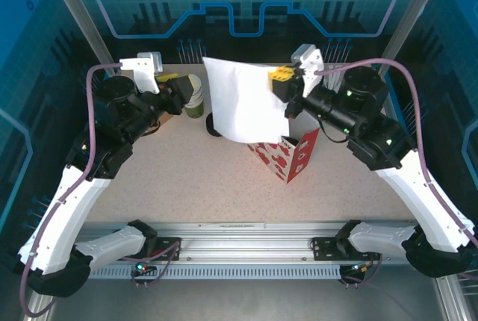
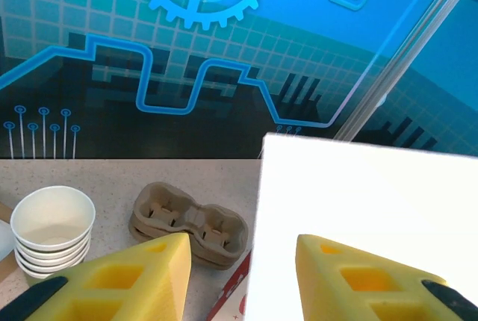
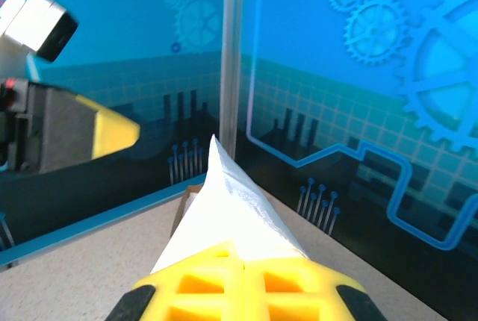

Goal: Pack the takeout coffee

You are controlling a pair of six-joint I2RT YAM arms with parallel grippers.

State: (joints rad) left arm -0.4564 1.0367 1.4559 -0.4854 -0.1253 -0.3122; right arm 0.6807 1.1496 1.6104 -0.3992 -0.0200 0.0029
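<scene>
Right gripper (image 3: 243, 260): yellow jaws pinched tight on the top edge of a white paper bag (image 1: 243, 101), so it is holding the bag. I see it just right of center, toward the back of the table (image 1: 187, 179), with the bag held up and its broad face spread toward the middle. In the top view the bag's lower right corner overlaps a red-and-white patterned box (image 1: 296, 155) that stands open-topped just right of center. I can't tell whether bag and box touch.

Left gripper (image 2: 240, 243): jaws spread apart with nothing between them, gripping nothing. It sits at the far left and points right toward the bag.

A stack of lidless cups (image 2: 52, 220) with white insides sits just beside the left gripper, at its far side in the top view. A brown cardboard cup carrier (image 2: 190, 224) lies flat on the table between that stack and the bag's left edge. In the left wrist view it is near both, and I can't say whether it touches either.

Takeout coffee: I can't tell where it is. A dark low shape (image 1: 213, 124) pokes out at the bag's near-left edge. It is too hidden for me to name, and I can't say whether it is the lidded cup.
</scene>
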